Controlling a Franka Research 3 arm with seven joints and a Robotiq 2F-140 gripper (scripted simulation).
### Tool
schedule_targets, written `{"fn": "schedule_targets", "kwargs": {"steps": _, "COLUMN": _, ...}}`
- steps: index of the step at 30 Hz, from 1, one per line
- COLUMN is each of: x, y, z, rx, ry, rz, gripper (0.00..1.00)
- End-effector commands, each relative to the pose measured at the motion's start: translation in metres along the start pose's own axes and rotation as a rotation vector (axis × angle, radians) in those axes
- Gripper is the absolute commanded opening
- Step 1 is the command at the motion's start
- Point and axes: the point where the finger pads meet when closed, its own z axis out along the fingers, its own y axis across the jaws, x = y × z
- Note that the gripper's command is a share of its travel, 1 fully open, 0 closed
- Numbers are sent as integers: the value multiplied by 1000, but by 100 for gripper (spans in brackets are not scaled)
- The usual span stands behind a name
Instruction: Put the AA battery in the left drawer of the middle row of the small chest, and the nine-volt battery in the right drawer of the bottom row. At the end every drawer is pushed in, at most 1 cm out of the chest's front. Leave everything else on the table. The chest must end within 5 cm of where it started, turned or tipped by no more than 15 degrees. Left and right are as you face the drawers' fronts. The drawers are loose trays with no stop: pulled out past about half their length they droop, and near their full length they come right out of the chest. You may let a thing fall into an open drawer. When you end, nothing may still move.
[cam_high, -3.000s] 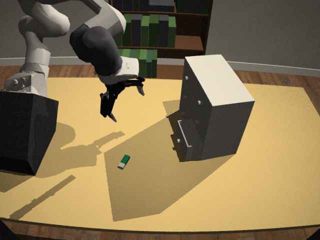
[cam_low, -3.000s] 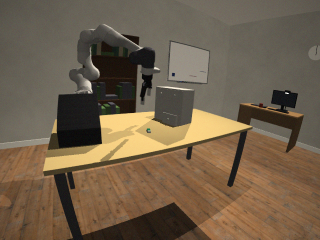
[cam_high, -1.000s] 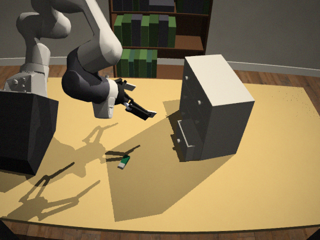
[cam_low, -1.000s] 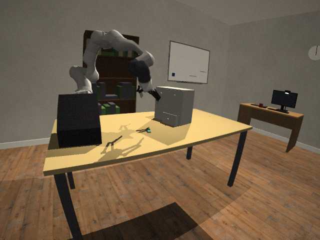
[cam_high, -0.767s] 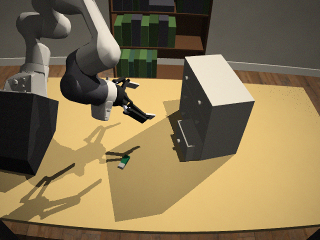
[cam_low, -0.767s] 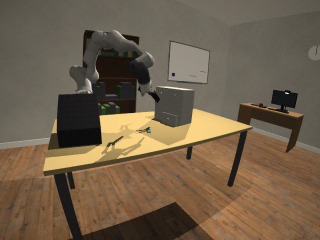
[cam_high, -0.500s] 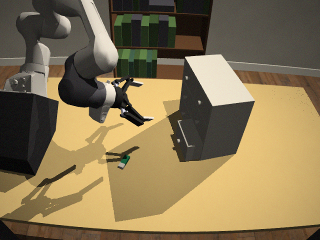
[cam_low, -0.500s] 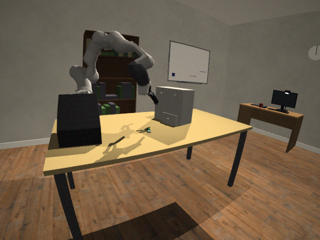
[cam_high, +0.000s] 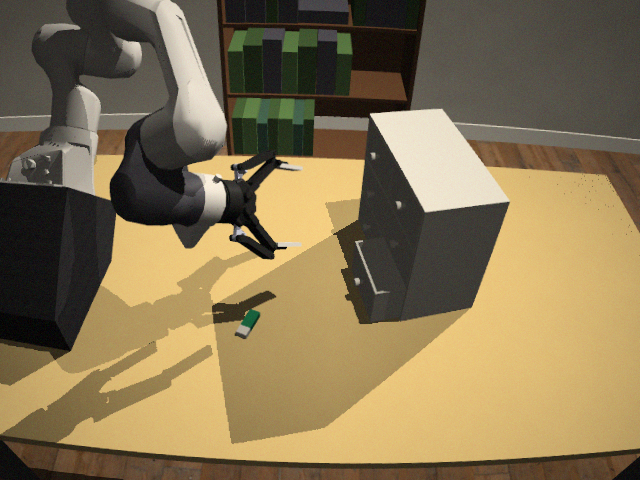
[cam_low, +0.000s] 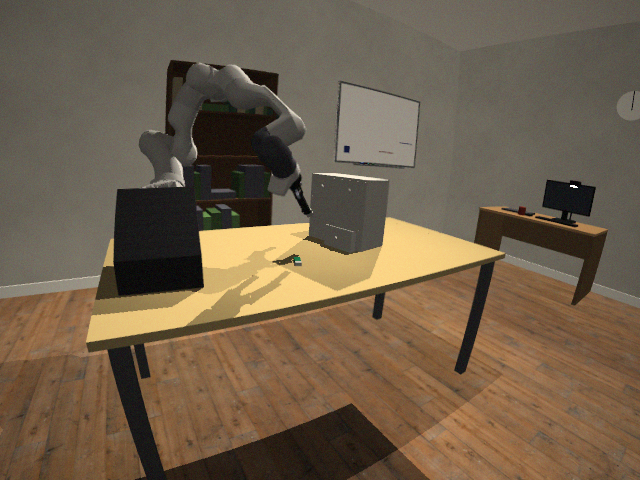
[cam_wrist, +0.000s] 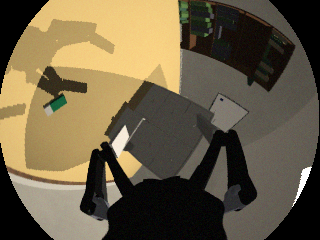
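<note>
"Can any brand or writing be read?"

"No lettering is legible; the battery-like green-and-white block (cam_high: 247, 323) (cam_low: 297, 260) (cam_wrist: 55, 105) shows only its colours."

"And the claw (cam_high: 289, 206) (cam_low: 308, 212) (cam_wrist: 161, 126)?"

"Spread wide, pinching nothing, in front of the chest (cam_high: 439, 160) (cam_low: 374, 214) (cam_wrist: 167, 132). The bottom right drawer (cam_high: 379, 294) (cam_low: 339, 238) stands out from its front."

"Where's the block?"

"Lying on the yellow bench (cam_high: 542, 335) (cam_low: 423, 248) (cam_wrist: 135, 30), in shadow, apart from the chest."

"The room?"

"Grey walls, plank floor (cam_low: 320, 382), a bookshelf (cam_high: 222, 77) (cam_low: 170, 103), a whiteboard (cam_low: 377, 124) (cam_wrist: 229, 112)."
</note>
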Motion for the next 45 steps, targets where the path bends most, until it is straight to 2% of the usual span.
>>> {"fn": "schedule_targets", "kwargs": {"steps": 1, "x": -2, "y": -1, "z": 1, "rx": -18, "ry": -30, "rz": 264, "gripper": 100}}
{"fn": "schedule_targets", "kwargs": {"steps": 4, "x": -2, "y": -1, "z": 1, "rx": -18, "ry": -30, "rz": 264, "gripper": 100}}
{"fn": "schedule_targets", "kwargs": {"steps": 5, "x": -5, "y": -6, "z": 1, "rx": -29, "ry": -58, "rz": 377, "gripper": 100}}
{"fn": "schedule_targets", "kwargs": {"steps": 11, "x": -5, "y": -6, "z": 1, "rx": -33, "ry": -65, "rz": 425, "gripper": 100}}
{"fn": "schedule_targets", "kwargs": {"steps": 12, "x": -7, "y": -10, "z": 1, "rx": -48, "ry": -93, "rz": 550, "gripper": 100}}
{"fn": "schedule_targets", "kwargs": {"steps": 17, "x": -7, "y": -10, "z": 1, "rx": -51, "ry": -97, "rz": 582, "gripper": 100}}
{"fn": "schedule_targets", "kwargs": {"steps": 18, "x": -10, "y": -16, "z": 1, "rx": -68, "ry": -123, "rz": 704, "gripper": 100}}
{"fn": "schedule_targets", "kwargs": {"steps": 19, "x": -10, "y": -16, "z": 1, "rx": -72, "ry": -126, "rz": 733, "gripper": 100}}
{"fn": "schedule_targets", "kwargs": {"steps": 24, "x": -10, "y": -16, "z": 1, "rx": -72, "ry": -127, "rz": 735, "gripper": 100}}
{"fn": "schedule_targets", "kwargs": {"steps": 25, "x": -11, "y": -21, "z": 0, "rx": -93, "ry": -153, "rz": 874, "gripper": 100}}
{"fn": "schedule_targets", "kwargs": {"steps": 29, "x": -11, "y": -21, "z": 0, "rx": -94, "ry": -154, "rz": 882, "gripper": 100}}
{"fn": "schedule_targets", "kwargs": {"steps": 30, "x": -13, "y": -27, "z": -1, "rx": -115, "ry": -177, "rz": 999, "gripper": 100}}
{"fn": "schedule_targets", "kwargs": {"steps": 35, "x": -13, "y": -27, "z": -1, "rx": -119, "ry": -180, "rz": 1024, "gripper": 100}}
{"fn": "schedule_targets", "kwargs": {"steps": 36, "x": -14, "y": -33, "z": -2, "rx": -143, "ry": -203, "rz": 1150, "gripper": 100}}
{"fn": "schedule_targets", "kwargs": {"steps": 41, "x": -14, "y": -33, "z": -2, "rx": -145, "ry": -203, "rz": 1159, "gripper": 100}}
{"fn": "schedule_targets", "kwargs": {"steps": 42, "x": -15, "y": -39, "z": -3, "rx": -171, "ry": -225, "rz": 1288, "gripper": 100}}
{"fn": "schedule_targets", "kwargs": {"steps": 45, "x": -15, "y": -39, "z": -3, "rx": -171, "ry": -225, "rz": 1288, "gripper": 100}}
